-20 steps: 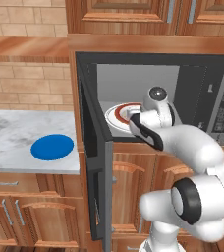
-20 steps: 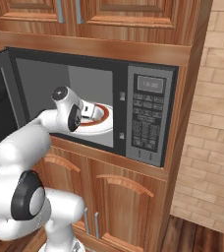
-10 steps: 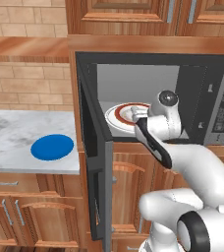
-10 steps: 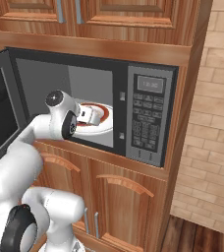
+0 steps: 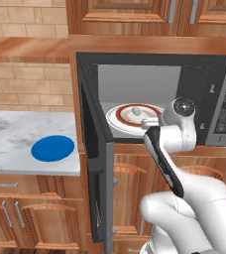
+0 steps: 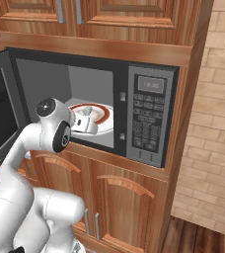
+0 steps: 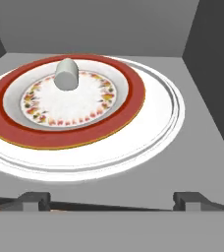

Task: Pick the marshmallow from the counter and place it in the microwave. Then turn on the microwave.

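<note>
1. Claw (image 7: 112, 202) hangs released at the microwave's (image 5: 154, 99) mouth, both dark fingertips (image 7: 34, 199) spread wide with nothing between them.
2. One marshmallow (image 7: 67, 74) lies on its side on the one red-rimmed plate (image 7: 128, 106) inside that microwave, apart from the claw.
3. One microwave door (image 5: 92, 163) stands swung open.
4. One blue plate (image 5: 52, 148) rests on the counter (image 5: 16, 134), left of the microwave.

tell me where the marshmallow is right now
The marshmallow lies on the red-rimmed plate inside the open microwave, toward the plate's far side in the hand view, clear of the open gripper at the cavity's mouth.
</note>
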